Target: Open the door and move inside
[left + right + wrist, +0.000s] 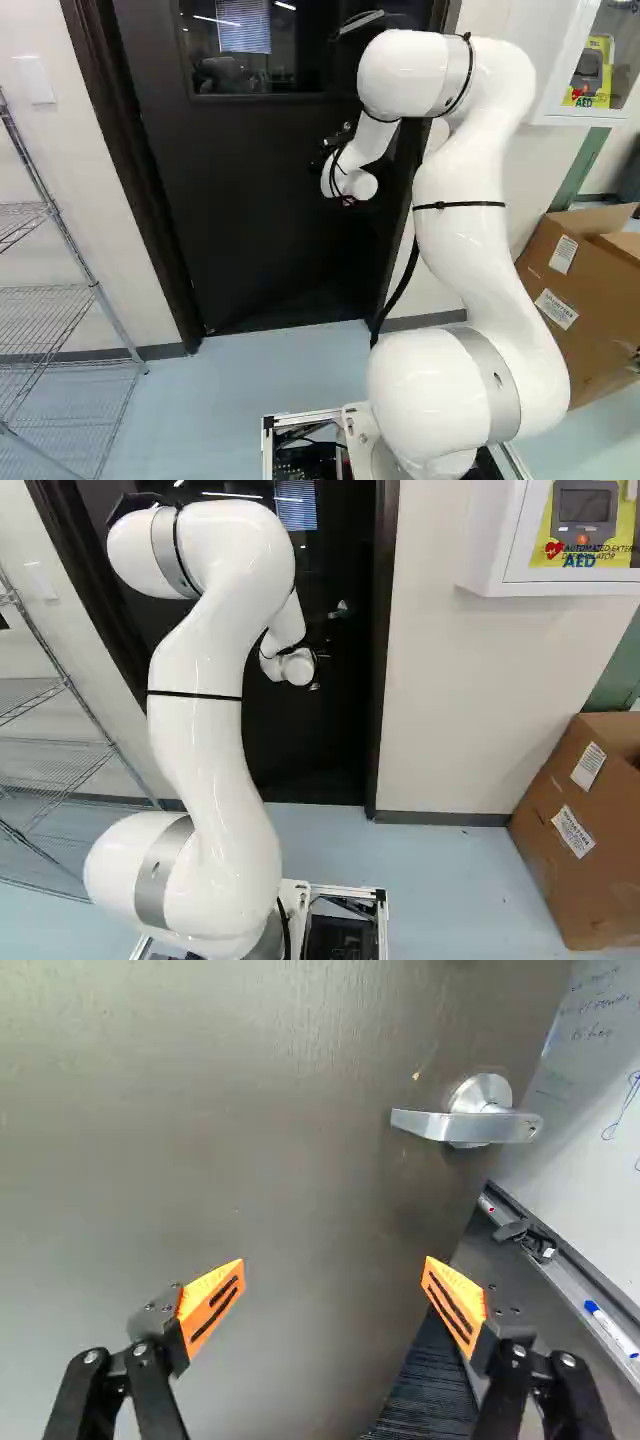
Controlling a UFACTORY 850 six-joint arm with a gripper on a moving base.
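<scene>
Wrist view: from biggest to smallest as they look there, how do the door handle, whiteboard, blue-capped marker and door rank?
1. Door
2. Whiteboard
3. Door handle
4. Blue-capped marker

Glossy white arm, black cable ties

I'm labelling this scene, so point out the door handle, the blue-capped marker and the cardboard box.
Door handle [462,1126]: wrist view, middle of the lever.
Blue-capped marker [613,1331]: wrist view, white barrel.
Cardboard box [580,880]: right base view, side below the labels.
</scene>
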